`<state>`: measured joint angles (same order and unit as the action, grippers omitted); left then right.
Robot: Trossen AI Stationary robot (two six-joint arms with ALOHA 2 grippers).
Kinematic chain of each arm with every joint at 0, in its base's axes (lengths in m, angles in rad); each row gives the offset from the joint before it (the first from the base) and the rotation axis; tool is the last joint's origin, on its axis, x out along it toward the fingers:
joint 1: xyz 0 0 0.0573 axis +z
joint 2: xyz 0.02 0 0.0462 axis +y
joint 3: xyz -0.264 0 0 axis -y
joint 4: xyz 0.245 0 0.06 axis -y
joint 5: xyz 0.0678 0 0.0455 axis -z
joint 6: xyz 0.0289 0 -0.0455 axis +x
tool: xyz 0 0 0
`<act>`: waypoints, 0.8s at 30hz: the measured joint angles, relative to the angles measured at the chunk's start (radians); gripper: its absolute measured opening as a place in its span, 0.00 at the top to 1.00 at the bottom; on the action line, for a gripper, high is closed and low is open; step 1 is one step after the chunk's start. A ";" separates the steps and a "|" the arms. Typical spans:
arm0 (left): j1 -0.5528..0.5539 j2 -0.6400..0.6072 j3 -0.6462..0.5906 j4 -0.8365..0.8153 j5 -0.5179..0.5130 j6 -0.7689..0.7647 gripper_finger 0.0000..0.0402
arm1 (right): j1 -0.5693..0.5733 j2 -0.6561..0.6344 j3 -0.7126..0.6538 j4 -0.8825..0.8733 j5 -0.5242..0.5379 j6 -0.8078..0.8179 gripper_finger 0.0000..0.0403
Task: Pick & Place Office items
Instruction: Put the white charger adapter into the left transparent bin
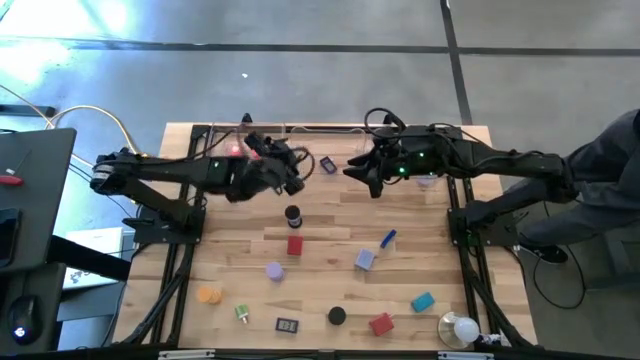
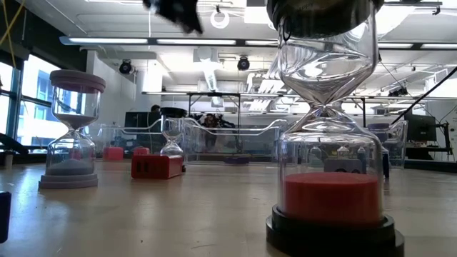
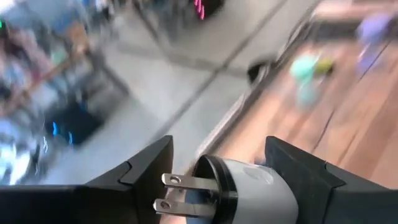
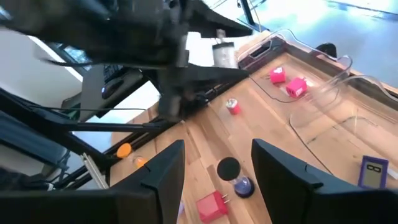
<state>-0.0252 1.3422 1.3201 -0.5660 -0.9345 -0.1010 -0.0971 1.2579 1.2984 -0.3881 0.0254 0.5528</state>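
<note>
My left gripper (image 1: 288, 166) hangs above the far middle of the table, shut on a white round plug (image 3: 249, 186) with two metal prongs. My right gripper (image 1: 360, 172) faces it from the right, open and holding nothing; its fingers (image 4: 163, 177) frame the table below. Scattered on the table are a black-capped hourglass (image 1: 293, 215), red blocks (image 1: 295, 244) (image 1: 381, 324), a lavender block (image 1: 365, 260), a blue stick (image 1: 388, 238), a teal piece (image 1: 422, 302), an orange cap (image 1: 208, 295) and a black cap (image 1: 337, 316). Two pink blocks (image 4: 296, 87) lie in a clear tray (image 4: 336, 99). My left gripper pinches the white plug end to end, one finger at the prong end and the other at the back of its body. The prongs (image 3: 180, 193) stick out sideways past one finger. The plug is lifted clear of the table.
Clear trays (image 1: 300, 130) line the far edge. The white bulb-like object (image 1: 462, 328) sits at the near right corner. A tall hourglass with red sand (image 2: 328, 193) stands right before the low camera, and a lavender hourglass (image 2: 71, 128) stands to its left. A person's leg (image 1: 610, 150) is at the right.
</note>
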 joint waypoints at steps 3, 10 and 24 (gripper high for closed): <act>0.111 0.001 0.000 -0.197 0.132 -0.171 0.42 | 0.006 0.007 0.000 -0.005 0.000 0.000 0.57; 0.420 0.001 0.000 -0.451 0.452 -0.410 0.42 | 0.023 0.008 0.000 -0.006 0.000 0.000 0.57; 0.819 0.152 -0.069 -0.483 0.633 -0.424 0.42 | 0.066 0.008 0.000 -0.016 0.001 -0.005 0.57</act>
<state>0.7940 1.4941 1.2512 -1.0492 -0.3013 -0.5249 -0.0309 1.2659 1.2984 -0.4040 0.0260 0.5476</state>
